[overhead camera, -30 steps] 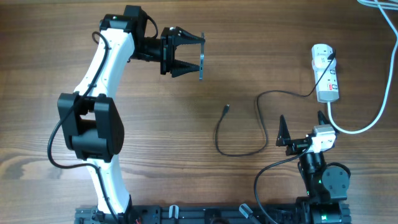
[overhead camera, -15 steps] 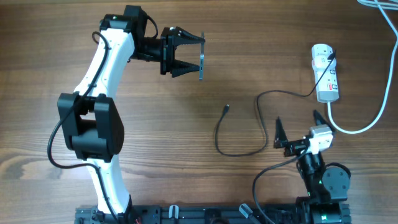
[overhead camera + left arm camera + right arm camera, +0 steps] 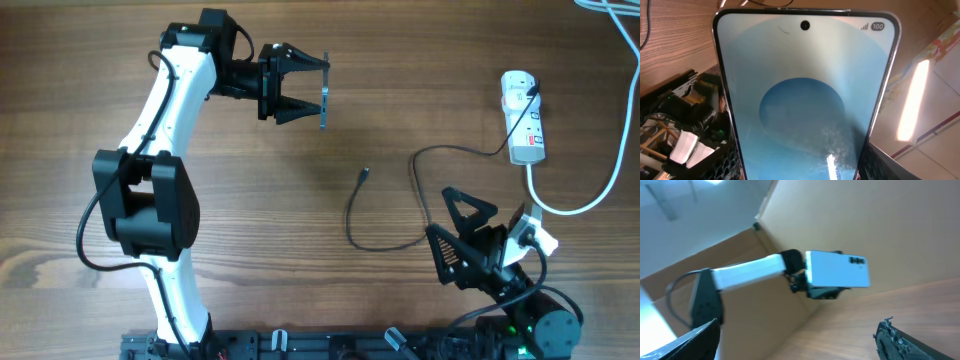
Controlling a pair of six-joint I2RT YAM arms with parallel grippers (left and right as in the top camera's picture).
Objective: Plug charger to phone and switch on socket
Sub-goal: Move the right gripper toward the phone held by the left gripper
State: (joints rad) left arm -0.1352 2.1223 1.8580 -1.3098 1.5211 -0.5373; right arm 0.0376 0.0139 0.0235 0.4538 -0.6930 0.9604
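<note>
Phone [image 3: 805, 100]: we see it clamped in left end effector [image 3: 322, 85], screen lit
Right end effector [image 3: 437, 211]: fingers apart
Charger [image 3: 364, 177]: tip on bench [image 3: 290, 260], apart from phone

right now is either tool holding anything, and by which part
The left tool grips the phone by its long side edges; the right tool is open and empty.
</note>
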